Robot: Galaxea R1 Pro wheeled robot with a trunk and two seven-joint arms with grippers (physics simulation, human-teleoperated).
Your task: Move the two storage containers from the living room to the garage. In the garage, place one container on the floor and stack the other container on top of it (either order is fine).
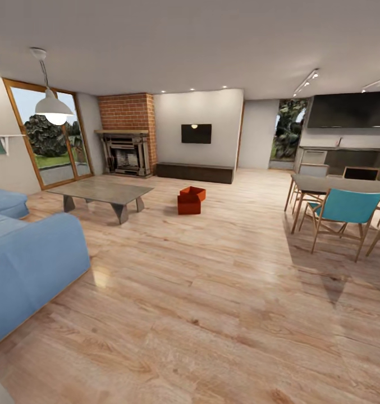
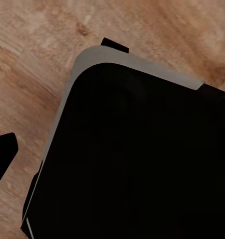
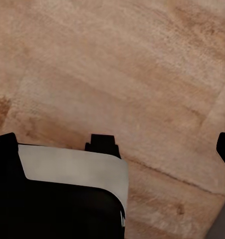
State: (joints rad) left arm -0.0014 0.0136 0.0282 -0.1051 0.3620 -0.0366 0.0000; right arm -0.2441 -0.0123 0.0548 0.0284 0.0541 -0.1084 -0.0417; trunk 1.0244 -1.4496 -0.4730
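Two storage containers (image 1: 190,201) on living room wood-plank floor (image 1: 212,292), touching, beside coffee table (image 1: 102,193), well ahead of both claws. Wide bare floor between sofa edge (image 1: 32,264) and dining chairs (image 1: 341,216). Wrist views: dark robot body over planks; state of either claw: cannot tell.

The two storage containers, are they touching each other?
Cannot tell. In the head view the two storage containers look pressed together, but they are too far away to confirm contact.

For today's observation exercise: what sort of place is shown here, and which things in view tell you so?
Most likely an open-plan living room: a brick fireplace, a wall TV and a blue sofa on wood-plank floor. Two storage containers sit on it.
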